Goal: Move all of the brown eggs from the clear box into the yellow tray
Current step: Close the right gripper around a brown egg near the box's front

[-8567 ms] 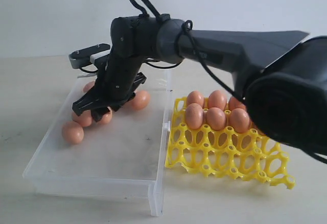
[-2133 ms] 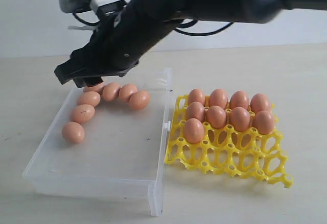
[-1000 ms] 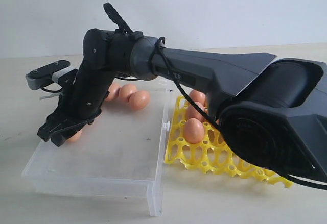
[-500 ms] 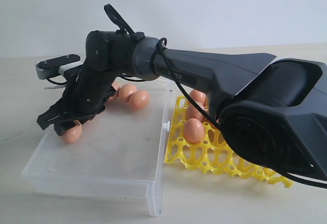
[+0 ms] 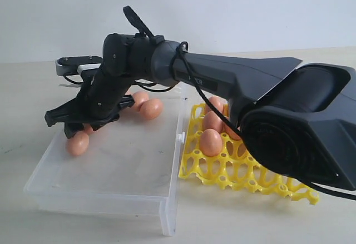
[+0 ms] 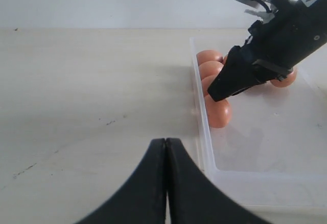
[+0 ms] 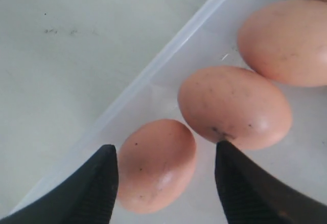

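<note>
The clear box (image 5: 128,163) holds several brown eggs along its left and far sides; the nearest (image 5: 78,143) lies by the left wall. My right gripper (image 5: 61,126) reaches across and hangs open just above that egg. In the right wrist view this egg (image 7: 156,165) shows between the spread fingers of the right gripper (image 7: 164,150), untouched, with a second egg (image 7: 235,106) beside it. The yellow tray (image 5: 245,172) on the right carries several eggs, one (image 5: 211,142) at its front left; the arm hides the rest. My left gripper (image 6: 166,141) is shut and empty over bare table.
The box's low left wall (image 7: 168,60) runs close beside the near egg. Two more eggs (image 5: 151,109) lie at the box's far side. The front half of the box floor is bare. My right arm's forearm spans above the yellow tray.
My right gripper has risen a little and drifted right and back over the last second, still open. The egg under it stays on the box floor.
</note>
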You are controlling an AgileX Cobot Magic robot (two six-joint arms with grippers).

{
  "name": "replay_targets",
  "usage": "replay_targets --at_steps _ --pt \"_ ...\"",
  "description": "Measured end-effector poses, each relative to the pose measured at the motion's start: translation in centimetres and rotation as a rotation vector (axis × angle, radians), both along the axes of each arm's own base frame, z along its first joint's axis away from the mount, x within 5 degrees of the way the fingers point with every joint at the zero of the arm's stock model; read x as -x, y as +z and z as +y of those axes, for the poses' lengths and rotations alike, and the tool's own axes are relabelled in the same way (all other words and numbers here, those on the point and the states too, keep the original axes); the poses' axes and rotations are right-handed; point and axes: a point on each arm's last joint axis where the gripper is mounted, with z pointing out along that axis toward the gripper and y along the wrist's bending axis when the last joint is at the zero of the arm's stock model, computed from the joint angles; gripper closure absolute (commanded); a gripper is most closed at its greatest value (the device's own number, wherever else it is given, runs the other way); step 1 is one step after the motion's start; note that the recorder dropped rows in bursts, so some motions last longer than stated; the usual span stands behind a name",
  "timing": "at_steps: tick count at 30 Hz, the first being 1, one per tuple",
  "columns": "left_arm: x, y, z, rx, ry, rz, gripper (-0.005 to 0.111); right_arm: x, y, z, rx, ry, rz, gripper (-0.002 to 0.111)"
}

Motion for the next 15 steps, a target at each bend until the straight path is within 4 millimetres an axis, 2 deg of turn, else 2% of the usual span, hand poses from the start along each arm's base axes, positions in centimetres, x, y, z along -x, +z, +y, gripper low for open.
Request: replay_targets --at_steps 5,15 --pt "0.0 0.0 0.0 0.0 0.0 0.0 0.107 0.2 0.0 0.3 -0.045 -0.019 0.048 0.053" --pt "0.0 0.0 0.0 0.0 0.0 0.0 0.107 0.3 -2.0 0.5 -0.036 -0.028 0.096 0.053"
